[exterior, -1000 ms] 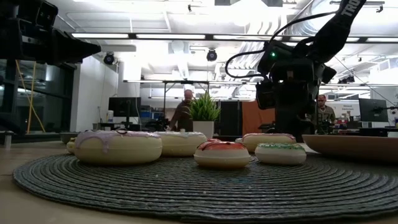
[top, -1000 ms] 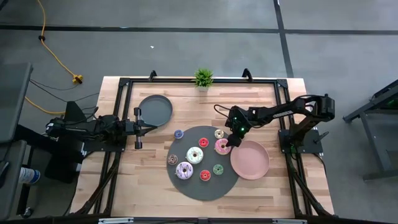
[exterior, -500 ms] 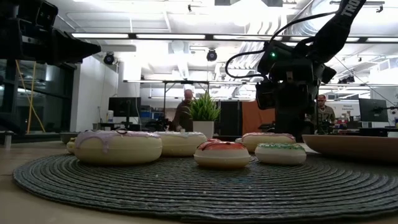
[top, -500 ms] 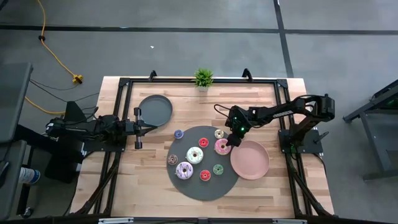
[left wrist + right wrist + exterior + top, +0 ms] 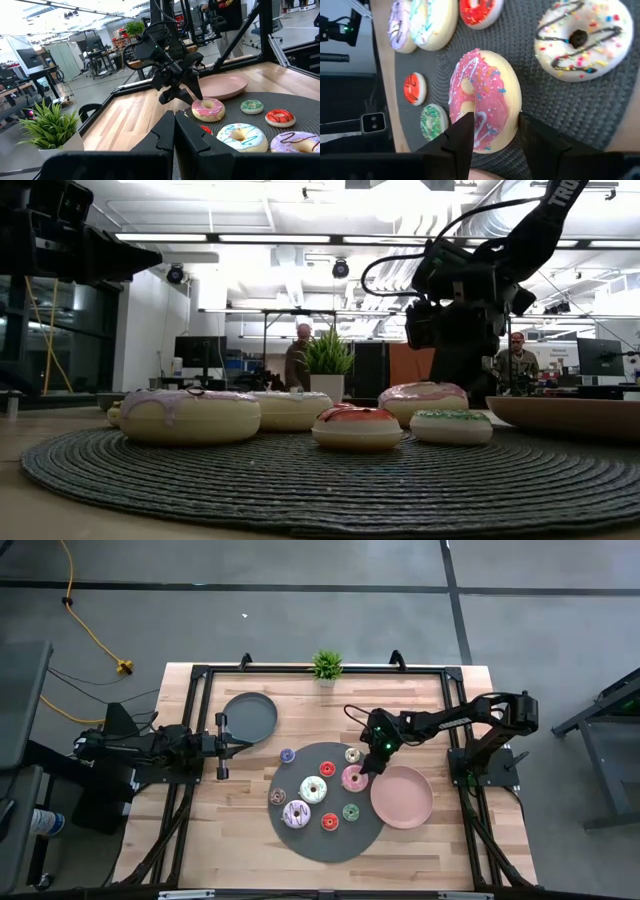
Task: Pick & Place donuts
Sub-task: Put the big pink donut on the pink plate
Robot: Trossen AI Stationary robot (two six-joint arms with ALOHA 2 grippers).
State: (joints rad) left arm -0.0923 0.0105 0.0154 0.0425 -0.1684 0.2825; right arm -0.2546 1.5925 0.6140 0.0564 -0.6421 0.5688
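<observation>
The pink frosted donut (image 5: 354, 778) sits on the right part of a round dark woven mat (image 5: 322, 845), with my right gripper (image 5: 371, 765) shut on it from above. On the mat also lie the white donut (image 5: 313, 789), the lilac donut (image 5: 297, 813) and tiny red (image 5: 329, 822), green (image 5: 351, 812), brown (image 5: 277, 797) and cream (image 5: 352, 754) ones. A tiny blue one (image 5: 287, 755) rests at the mat's edge. My left gripper (image 5: 222, 746) waits shut near the table's left edge. My right gripper pinches the pink donut's ring on the side toward the pink plate (image 5: 492, 127). One finger (image 5: 462, 137) is on the frosted face just by the hole, the other (image 5: 535, 137) on the cream outer wall. The fingers slant down from above. The donut (image 5: 208, 109) sits tilted, held side up.
A pink plate (image 5: 405, 812) lies right of the mat and a dark grey plate (image 5: 249, 716) at the far left. A small potted plant (image 5: 326, 665) stands at the far edge. Bare wood shows along the near edge. People are in the room behind.
My right gripper has risen a little, closing on the pink donut. The donut has tipped up on its held side and shifted slightly toward the table's left; in the low view it stands higher than before. Everything else has kept still.
</observation>
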